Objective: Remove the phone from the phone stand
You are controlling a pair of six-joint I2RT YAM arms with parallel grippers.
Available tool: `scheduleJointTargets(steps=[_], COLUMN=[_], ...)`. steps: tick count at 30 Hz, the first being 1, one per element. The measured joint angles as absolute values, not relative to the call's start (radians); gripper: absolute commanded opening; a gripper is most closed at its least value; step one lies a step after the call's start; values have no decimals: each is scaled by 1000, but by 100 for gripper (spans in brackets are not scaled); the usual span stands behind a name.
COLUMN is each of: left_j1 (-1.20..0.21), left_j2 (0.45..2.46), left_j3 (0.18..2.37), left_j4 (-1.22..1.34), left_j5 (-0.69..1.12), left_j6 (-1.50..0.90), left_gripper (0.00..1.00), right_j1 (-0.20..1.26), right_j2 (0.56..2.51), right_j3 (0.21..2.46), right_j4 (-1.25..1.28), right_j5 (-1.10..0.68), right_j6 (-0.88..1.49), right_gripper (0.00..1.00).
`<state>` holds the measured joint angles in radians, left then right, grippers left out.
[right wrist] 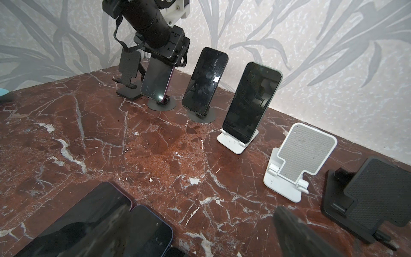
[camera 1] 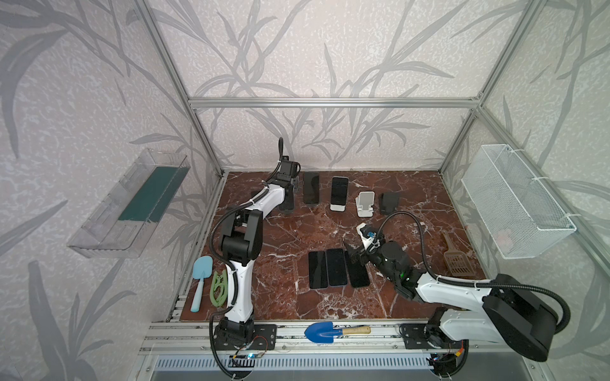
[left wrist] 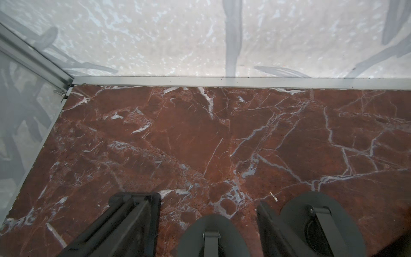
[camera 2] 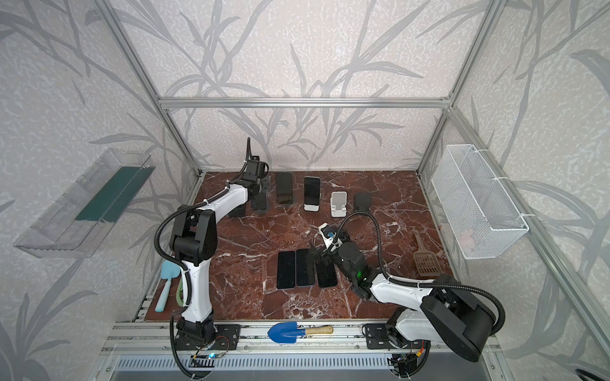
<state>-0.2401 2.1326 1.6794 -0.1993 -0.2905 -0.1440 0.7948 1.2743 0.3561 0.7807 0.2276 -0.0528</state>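
Phone: I see it leaning in its stand, second from the left in the back row, lower edge seated on the stand's lip; not yet lifted.
Left gripper: down over the phone's top end, jaws at a middling width either side of it; I cannot tell whether they press on it.
Right gripper: jaws spread wide and empty, low above three flat phones at the front of the table.
Back row: second phone on a round stand, third phone on a white stand, three bare stands.
Done: by my judgement, three phones already taken off and laid down; approach to this one made.
Left to do: confirm the grip, lift clear of the lip, lay it flat; two propped phones may follow.
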Motion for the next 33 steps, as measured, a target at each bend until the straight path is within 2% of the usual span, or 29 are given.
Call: scheduleJointTargets(steps=[12, 33], left_j1=[-228, -228], left_j2=[2108, 2060], left_j3=[1627, 1627], left_j4=[-134, -204], left_j5=[-225, -225], left_j6=[-106, -105], left_gripper=[56, 56], right_j1=[795, 795], right_j2=[1275, 1280], right_j3=[356, 356], right_j4=[781, 781], right_j5=[227, 227], right_j6=[-52, -51], right_gripper=[99, 99])
